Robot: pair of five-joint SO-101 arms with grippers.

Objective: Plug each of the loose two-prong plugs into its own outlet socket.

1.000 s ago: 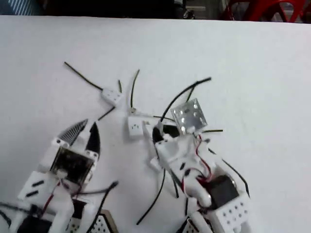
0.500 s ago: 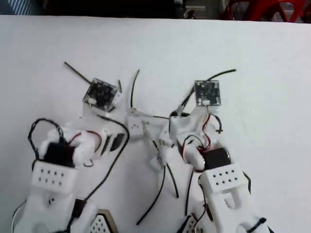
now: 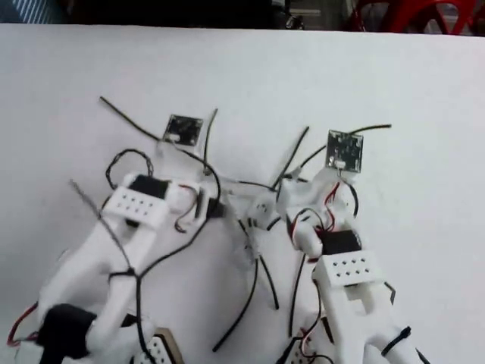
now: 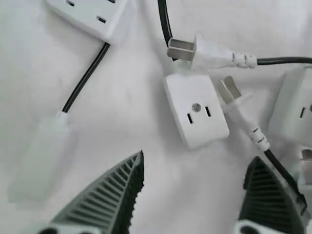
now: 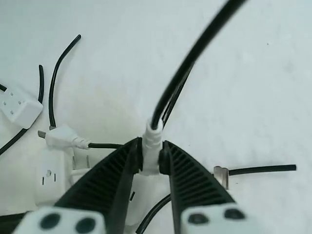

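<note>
Pinching a white plug between jaws closed almost completely, the right gripper held it with its black cord rising away above the white table. The left gripper hung empty, jaws spread wide, just short of a white socket that lay face up. A second plug lay at that socket's far end, prongs bare, while a third plug rested just beside it. Whether either touched the socket could not be told.
</note>
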